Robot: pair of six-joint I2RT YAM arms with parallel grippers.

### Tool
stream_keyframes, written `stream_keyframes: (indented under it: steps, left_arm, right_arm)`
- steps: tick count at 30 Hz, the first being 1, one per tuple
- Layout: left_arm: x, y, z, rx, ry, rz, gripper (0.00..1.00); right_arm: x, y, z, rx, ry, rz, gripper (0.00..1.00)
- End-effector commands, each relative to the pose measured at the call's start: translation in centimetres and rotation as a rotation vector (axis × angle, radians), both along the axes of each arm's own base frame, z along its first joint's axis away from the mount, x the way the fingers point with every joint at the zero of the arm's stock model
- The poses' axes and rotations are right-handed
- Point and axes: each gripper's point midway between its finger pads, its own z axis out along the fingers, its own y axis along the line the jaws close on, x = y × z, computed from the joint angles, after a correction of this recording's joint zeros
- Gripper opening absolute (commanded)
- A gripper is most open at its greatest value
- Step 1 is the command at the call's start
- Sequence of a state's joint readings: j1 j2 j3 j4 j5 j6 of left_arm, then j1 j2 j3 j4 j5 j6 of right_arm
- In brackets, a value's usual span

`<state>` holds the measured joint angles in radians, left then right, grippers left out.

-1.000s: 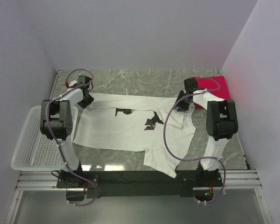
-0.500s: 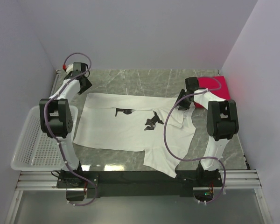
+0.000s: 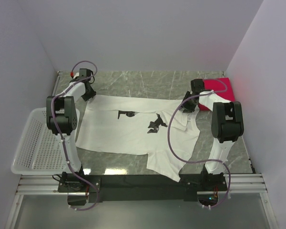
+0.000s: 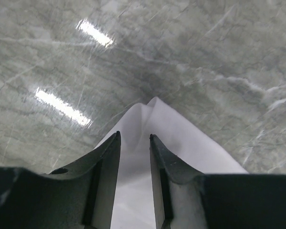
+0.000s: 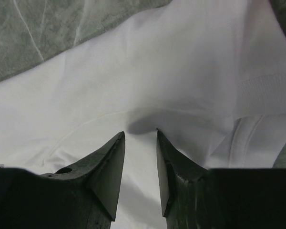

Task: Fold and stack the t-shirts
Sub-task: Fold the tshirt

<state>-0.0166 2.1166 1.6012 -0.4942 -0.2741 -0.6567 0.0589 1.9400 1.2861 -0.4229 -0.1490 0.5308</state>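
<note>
The white t-shirt (image 3: 128,131) lies spread at centre. The right gripper (image 5: 140,134) straddles a pucker by its collar. The left gripper (image 4: 133,138) straddles its far-left corner; I cannot tell if it grips. The red t-shirt (image 3: 222,86), far right, is half hidden.

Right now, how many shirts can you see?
2. A white shirt lies spread across the middle of the table; a red shirt sits at the far right corner. More could hide underneath.
</note>
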Motion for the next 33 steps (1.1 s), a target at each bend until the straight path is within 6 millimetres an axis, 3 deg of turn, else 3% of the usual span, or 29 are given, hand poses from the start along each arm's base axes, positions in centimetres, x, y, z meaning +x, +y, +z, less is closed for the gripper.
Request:
stream_keyframes:
  steps: [1, 10, 14, 18, 24, 28, 31, 32, 33]
  left_arm:
    - [1.7, -0.2, 1.1, 0.000, -0.042, -0.032, 0.36]
    - [1.7, -0.5, -0.5, -0.004, -0.012, -0.047, 0.26]
    - [1.8, 0.0, -0.5, 0.029, -0.002, -0.050, 0.11]
    - [2.6, 1.1, 1.1, 0.096, -0.025, -0.061, 0.01]
    - [3.7, 2.6, 3.4, 0.221, -0.046, -0.112, 0.01]
    - [3.8, 2.8, 3.1, 0.251, -0.018, -0.151, 0.01]
    - [3.1, 1.8, 2.9, 0.186, -0.002, -0.149, 0.13]
    - [2.5, 1.1, 3.2, 0.141, -0.016, -0.138, 0.26]
    - [2.1, 0.9, 3.4, 0.123, -0.022, -0.128, 0.31]
  right_arm:
    - [1.2, -0.2, 0.1, 0.002, -0.022, -0.012, 0.40]
    - [1.3, -0.5, -0.1, -0.002, -0.005, -0.021, 0.40]
    - [1.2, -0.7, -0.2, -0.012, -0.003, -0.025, 0.40]
    - [0.9, -1.1, -0.4, -0.030, 0.007, -0.023, 0.40]
    - [0.8, -1.1, -0.4, -0.035, 0.008, -0.023, 0.40]
    - [0.8, -1.2, -0.4, -0.039, 0.010, -0.025, 0.40]
    - [0.8, -1.2, -0.5, -0.037, 0.011, -0.024, 0.40]
    - [0.8, -1.2, -0.4, -0.036, 0.008, -0.026, 0.40]
    - [0.7, -1.1, -0.4, -0.034, 0.010, -0.023, 0.40]
